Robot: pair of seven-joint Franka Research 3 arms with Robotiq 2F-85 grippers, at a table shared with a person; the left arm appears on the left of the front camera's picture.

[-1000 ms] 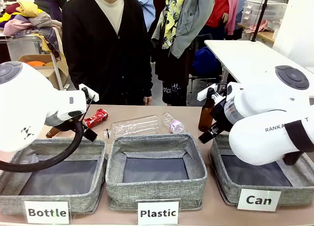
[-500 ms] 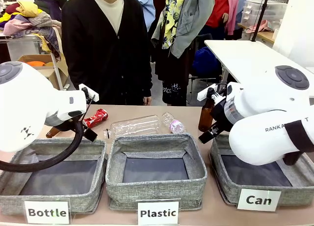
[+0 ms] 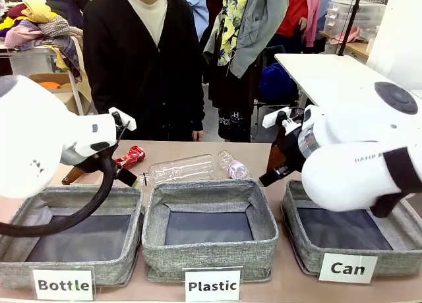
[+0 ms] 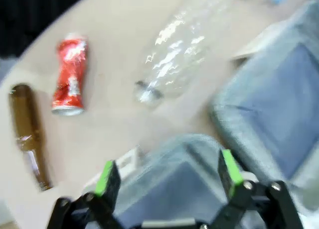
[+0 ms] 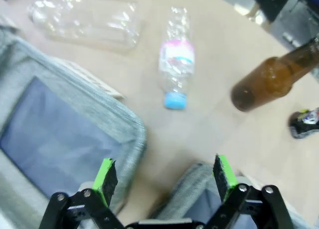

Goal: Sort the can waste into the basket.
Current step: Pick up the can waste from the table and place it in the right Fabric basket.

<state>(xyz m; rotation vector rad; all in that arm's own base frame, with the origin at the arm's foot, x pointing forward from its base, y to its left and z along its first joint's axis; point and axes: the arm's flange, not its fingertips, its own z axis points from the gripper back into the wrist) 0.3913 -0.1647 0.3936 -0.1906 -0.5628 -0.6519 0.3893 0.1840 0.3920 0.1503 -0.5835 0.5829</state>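
On the left, our left gripper point(image 4: 168, 171) hangs with its jaws wide apart and nothing between them, over the rim of the basket marked "Bottle" point(image 3: 125, 196). Beyond that rim the crushed red can point(image 4: 70, 74) lies on its side on the table, just beside a brown bottle point(image 4: 27, 134) and near a large clear bottle point(image 4: 179, 55). We judge the can light and thin-walled. Its creases should give the pads purchase, and flattened as it is, it should not roll far. We would take it across the pinched middle, pads on the two long flanks, clear of the bottle.

Further right, our right gripper point(image 5: 165, 172) is likewise spread and empty, above the gap between two baskets. The black can point(image 5: 305, 123) sits at the table's far edge, near a second brown bottle point(image 5: 271, 82). So little of it shows that we cannot tell how it lies. We expect a smooth, slippery wall that dents easily, so a gentle grip at mid-body.

At far right the "Can" basket point(image 3: 395, 263) holds neither can yet
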